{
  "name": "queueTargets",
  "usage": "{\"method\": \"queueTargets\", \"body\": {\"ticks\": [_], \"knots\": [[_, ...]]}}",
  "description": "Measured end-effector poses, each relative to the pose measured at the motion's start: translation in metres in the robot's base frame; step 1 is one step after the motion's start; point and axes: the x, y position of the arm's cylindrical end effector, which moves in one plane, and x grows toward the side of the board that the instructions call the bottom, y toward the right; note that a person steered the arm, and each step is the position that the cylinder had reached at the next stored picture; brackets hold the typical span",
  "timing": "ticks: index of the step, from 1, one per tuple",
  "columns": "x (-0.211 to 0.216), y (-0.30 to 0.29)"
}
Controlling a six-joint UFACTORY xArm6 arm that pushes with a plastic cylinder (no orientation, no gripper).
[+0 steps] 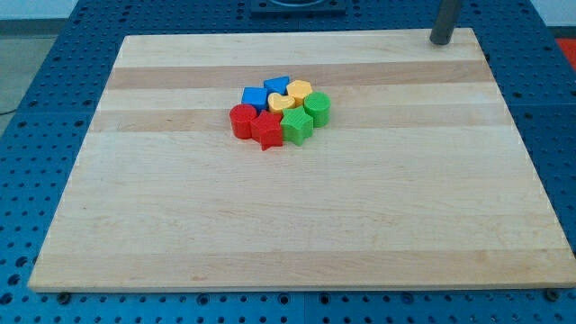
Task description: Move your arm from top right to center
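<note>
My tip (441,41) rests at the top right corner of the wooden board (180,225), far to the right of and above the blocks. The blocks sit tightly together a little above the board's middle. A blue cube (255,96) and a blue triangular block (277,86) are at the cluster's top. A yellow heart (281,103) and a yellow hexagonal block (299,91) lie beside them. A green cylinder (317,108) is at the right, a green star (298,128) below it. A red cylinder (241,121) and a red star (267,130) are at the lower left.
The board lies on a blue perforated table (36,90). A dark base (297,7) shows at the view's top edge.
</note>
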Motion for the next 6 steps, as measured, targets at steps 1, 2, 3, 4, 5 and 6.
{"method": "queueTargets", "body": {"ticks": [1,2,3,4,5,6], "knots": [[0.000,-0.002],[0.003,-0.015],[0.023,-0.041],[0.042,-0.062],[0.061,-0.082],[0.072,-0.098]]}}
